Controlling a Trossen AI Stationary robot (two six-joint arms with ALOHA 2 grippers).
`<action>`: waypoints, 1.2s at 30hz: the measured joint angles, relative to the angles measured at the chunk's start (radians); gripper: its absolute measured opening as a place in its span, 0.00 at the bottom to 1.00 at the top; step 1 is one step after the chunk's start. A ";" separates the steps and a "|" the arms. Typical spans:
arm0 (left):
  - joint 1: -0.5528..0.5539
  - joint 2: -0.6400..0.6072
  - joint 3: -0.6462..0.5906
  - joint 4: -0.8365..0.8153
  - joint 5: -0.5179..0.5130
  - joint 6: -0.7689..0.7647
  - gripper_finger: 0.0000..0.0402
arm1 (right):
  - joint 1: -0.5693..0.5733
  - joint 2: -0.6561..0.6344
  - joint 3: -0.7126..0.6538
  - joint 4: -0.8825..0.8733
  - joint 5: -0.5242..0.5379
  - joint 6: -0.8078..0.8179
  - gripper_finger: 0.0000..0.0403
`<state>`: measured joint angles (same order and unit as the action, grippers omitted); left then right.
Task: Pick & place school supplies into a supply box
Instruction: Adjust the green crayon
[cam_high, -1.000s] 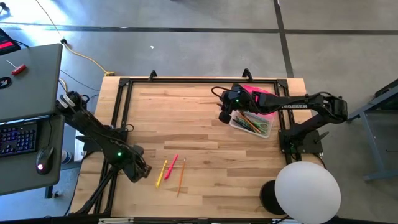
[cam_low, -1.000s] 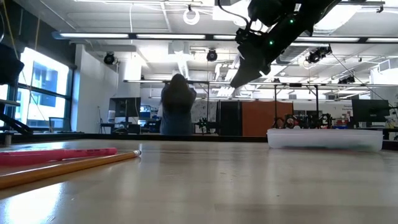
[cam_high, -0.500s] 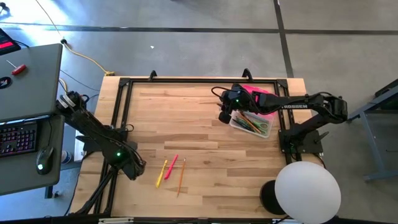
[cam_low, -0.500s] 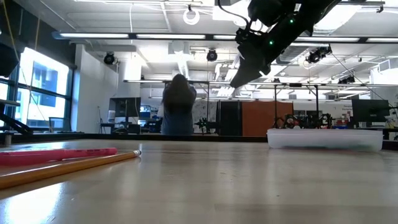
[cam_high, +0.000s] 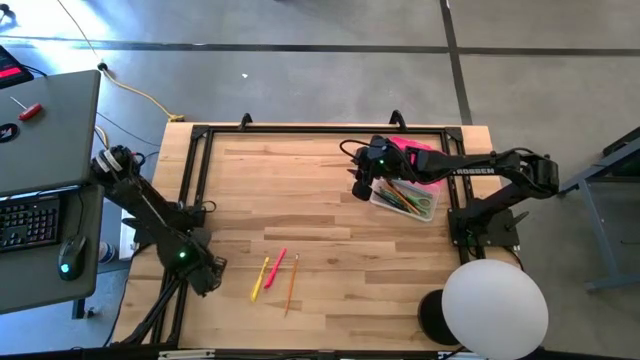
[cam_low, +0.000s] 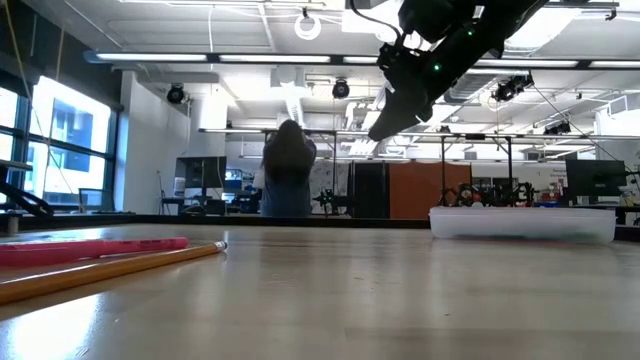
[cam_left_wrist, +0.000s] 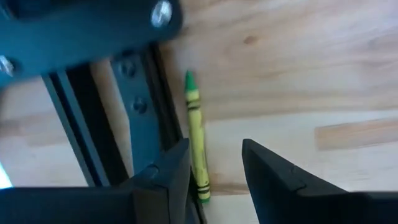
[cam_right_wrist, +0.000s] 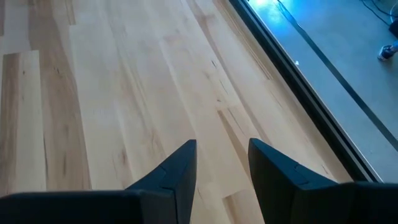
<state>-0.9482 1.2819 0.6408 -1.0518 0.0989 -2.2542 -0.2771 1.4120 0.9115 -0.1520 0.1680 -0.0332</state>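
Observation:
Three school supplies lie apart on the wood near the near-left part of the table: a yellow pen (cam_high: 260, 279), a pink-red pen (cam_high: 278, 262) and an orange pencil (cam_high: 291, 284). A green crayon (cam_left_wrist: 196, 134) lies flat beside the black frame rail (cam_left_wrist: 140, 118). My left gripper (cam_high: 205, 277) (cam_left_wrist: 214, 168) hovers open over the crayon's near end without touching it. The clear supply box (cam_high: 406, 196) sits at the right side, full of pens, with its pink lid (cam_high: 420, 160) behind it. My right gripper (cam_high: 361, 186) (cam_right_wrist: 221, 165) hangs open above bare wood just left of the box.
A black metal frame (cam_high: 200, 135) borders the table. A grey desk with a keyboard (cam_high: 30, 220) stands off the left side and a white round lamp head (cam_high: 494, 307) off the near right corner. A person (cam_low: 288, 170) stands far behind the table.
My left gripper has moved toward the table's left edge, away from the three supplies and onto the frame rail by the green crayon. My right arm has kept still, and nothing on the table has shifted.

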 joint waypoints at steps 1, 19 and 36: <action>-0.021 0.000 -0.008 0.023 -0.004 -0.032 0.44 | 0.000 0.000 0.000 0.000 0.000 -0.001 0.31; -0.061 0.005 -0.061 0.077 -0.025 -0.073 0.44 | 0.000 0.000 0.000 0.005 0.000 -0.003 0.31; -0.062 0.000 -0.085 0.175 -0.166 -0.086 0.44 | 0.000 0.000 0.000 0.014 0.000 -0.020 0.31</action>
<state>-1.0098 1.2823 0.5557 -0.8769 -0.0668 -2.3404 -0.2771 1.4120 0.9112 -0.1383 0.1680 -0.0528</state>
